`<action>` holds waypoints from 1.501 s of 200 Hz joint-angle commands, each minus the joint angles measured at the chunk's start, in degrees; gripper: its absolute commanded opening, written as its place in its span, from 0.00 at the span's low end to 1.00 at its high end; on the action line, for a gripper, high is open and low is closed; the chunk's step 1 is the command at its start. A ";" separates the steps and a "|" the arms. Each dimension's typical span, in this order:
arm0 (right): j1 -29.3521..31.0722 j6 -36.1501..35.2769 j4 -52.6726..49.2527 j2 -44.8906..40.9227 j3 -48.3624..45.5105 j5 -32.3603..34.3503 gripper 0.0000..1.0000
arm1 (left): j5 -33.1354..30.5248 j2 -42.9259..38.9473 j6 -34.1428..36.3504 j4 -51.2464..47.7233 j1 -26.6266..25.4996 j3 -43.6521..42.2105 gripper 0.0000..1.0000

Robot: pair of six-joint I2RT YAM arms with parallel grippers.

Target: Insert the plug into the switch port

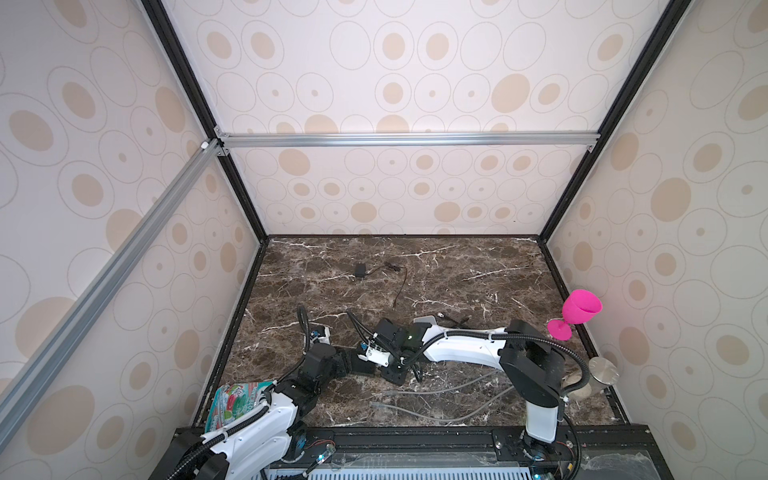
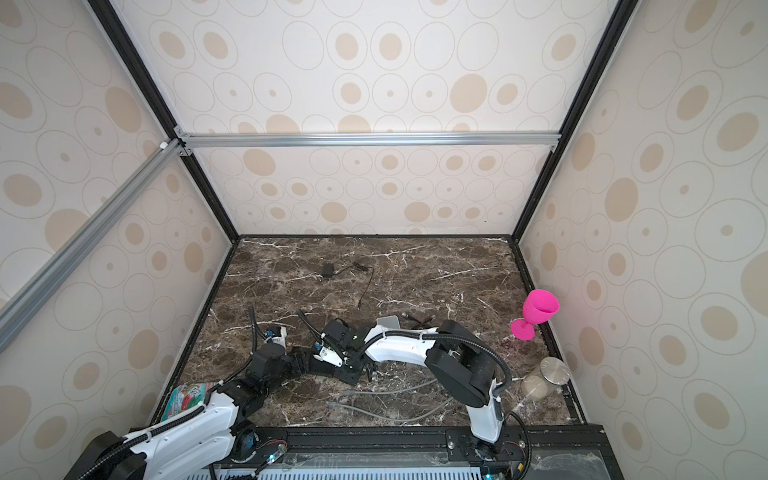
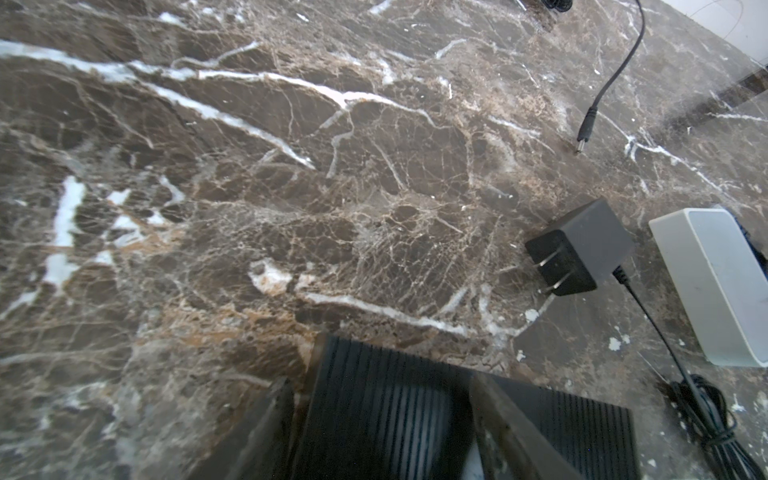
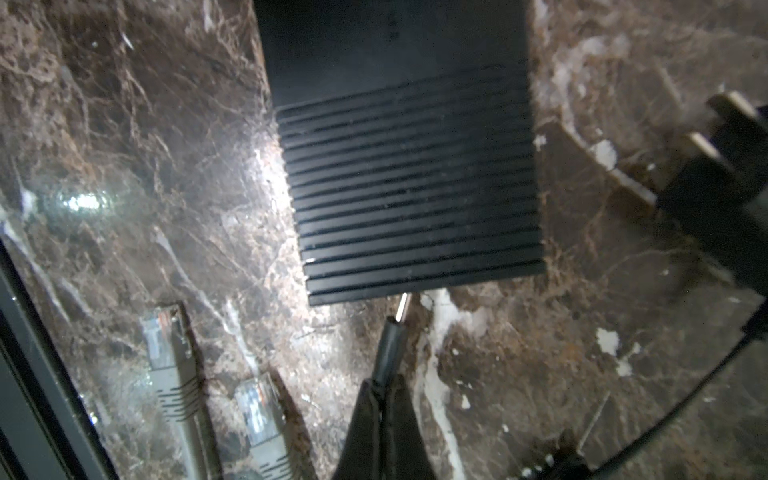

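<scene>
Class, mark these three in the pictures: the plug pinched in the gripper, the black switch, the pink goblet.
Plug (image 4: 392, 345): right wrist view, on its black sleeve.
Switch (image 4: 411, 187): right wrist view, on its ribbed top.
Pink goblet (image 1: 581, 307): a top view, on its bowl.

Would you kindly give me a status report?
Left gripper clamps switch. Right gripper shut on plug, tip at switch edge, not seated. Grey cables lie aside.

Brown marble tabletop (image 1: 457, 266) holds black ribbed metal switch (image 4: 409, 187), grey network cables (image 1: 415, 392) lower centre, black adapter (image 1: 359, 270) upper centre.
</scene>
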 commanded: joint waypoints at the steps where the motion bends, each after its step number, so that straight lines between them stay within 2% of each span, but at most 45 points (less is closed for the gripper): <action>1: -0.14 -0.96 0.32 1.77 0.27 -1.73 0.00 | -0.03 0.64 0.82 0.23 0.17 1.92 0.67; 82: -0.08 -1.31 2.85 -0.89 -2.56 -0.97 0.00 | 0.04 6.50 2.60 2.57 0.22 4.24 0.66; 204: 0.17 -0.96 8.07 -5.73 -9.31 -3.47 0.00 | -0.96 15.79 5.21 4.50 0.18 8.72 0.65; 234: 0.18 -1.04 8.51 -6.00 -10.16 -4.23 0.00 | -1.29 16.04 5.69 5.42 0.17 8.81 0.57; 300: 0.31 -0.67 10.08 -8.03 -12.17 -6.48 0.00 | 0.47 21.42 8.56 6.39 0.21 11.99 0.58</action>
